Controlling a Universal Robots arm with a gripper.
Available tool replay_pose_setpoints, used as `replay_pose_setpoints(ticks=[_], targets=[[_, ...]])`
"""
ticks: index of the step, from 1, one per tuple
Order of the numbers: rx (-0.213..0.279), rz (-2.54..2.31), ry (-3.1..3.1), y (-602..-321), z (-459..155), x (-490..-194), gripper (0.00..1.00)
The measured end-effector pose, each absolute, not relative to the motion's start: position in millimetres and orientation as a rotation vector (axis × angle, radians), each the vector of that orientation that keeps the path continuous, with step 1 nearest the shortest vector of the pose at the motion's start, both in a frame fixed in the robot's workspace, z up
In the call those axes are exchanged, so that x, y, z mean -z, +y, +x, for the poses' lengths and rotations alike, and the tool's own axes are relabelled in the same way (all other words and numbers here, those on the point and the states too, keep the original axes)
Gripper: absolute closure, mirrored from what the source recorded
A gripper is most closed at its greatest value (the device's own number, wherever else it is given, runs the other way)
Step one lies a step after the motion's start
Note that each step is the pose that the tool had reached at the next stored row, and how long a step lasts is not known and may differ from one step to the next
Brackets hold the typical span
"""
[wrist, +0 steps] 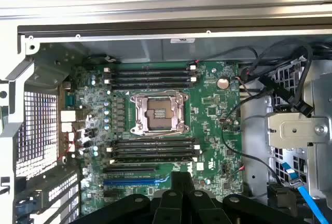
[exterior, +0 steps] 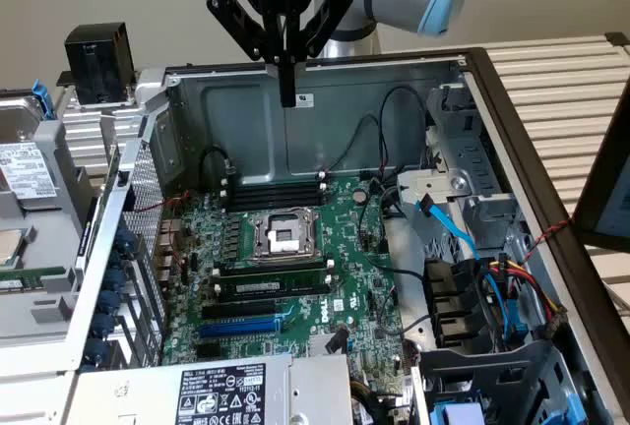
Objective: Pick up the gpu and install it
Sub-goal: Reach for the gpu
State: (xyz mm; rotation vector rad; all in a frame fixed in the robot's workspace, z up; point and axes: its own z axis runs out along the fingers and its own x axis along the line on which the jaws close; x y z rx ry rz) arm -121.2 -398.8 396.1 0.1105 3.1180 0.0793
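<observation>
Gpu: cannot tell where it is lying.
Gripper [exterior: 287, 96]: fingers are pressing together, gripping nothing, and it is hanging above the motherboard inside the case.
Motherboard [exterior: 340, 248]: is lying flat below, with the CPU socket [exterior: 283, 234] sitting mid-board.
Black block [exterior: 98, 49]: is sitting outside the case, far left.

1. "robotiq", in white letters partly cut off at the top edge, stands on the black body of the gripper [exterior: 287, 96].
2. "dell", in white, is printed on the green motherboard [exterior: 354, 268], near its front edge.
3. the power supply label [exterior: 222, 395] carries certification marks; its small print is too small to read.
</observation>
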Motion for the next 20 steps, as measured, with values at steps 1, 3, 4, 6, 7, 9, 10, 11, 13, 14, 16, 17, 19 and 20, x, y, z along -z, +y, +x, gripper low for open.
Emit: replay_pose_setpoints(ticks=[1,3,4,6,7,9,10,11,13,14,16,17,19,20], targets=[[-0.079,0.11,3.118,-399,-121,-396,0.89],[-0.08,0.111,3.118,-399,-121,-396,0.89],[-0.08,0.11,3.118,-399,-121,-397,0.89],[-0.08,0.111,3.118,-399,-121,-397,0.89],[-0.08,0.11,3.118,-399,-121,-397,0.89],[-0.08,0.11,3.118,-399,-121,-397,0.89],[-0.08,0.11,3.118,-399,-121,-397,0.89],[-0.08,0.11,3.118,-399,-121,-397,0.89],[-0.08,0.11,3.118,-399,-123,-397,0.89],[-0.08,0.11,3.118,-399,-123,-397,0.89],[-0.08,0.11,3.118,-399,-127,-397,0.89],[-0.08,0.11,3.118,-399,-130,-397,0.89],[-0.08,0.111,3.118,-399,-136,-397,0.89],[-0.08,0.11,3.118,-399,-140,-397,0.89]])
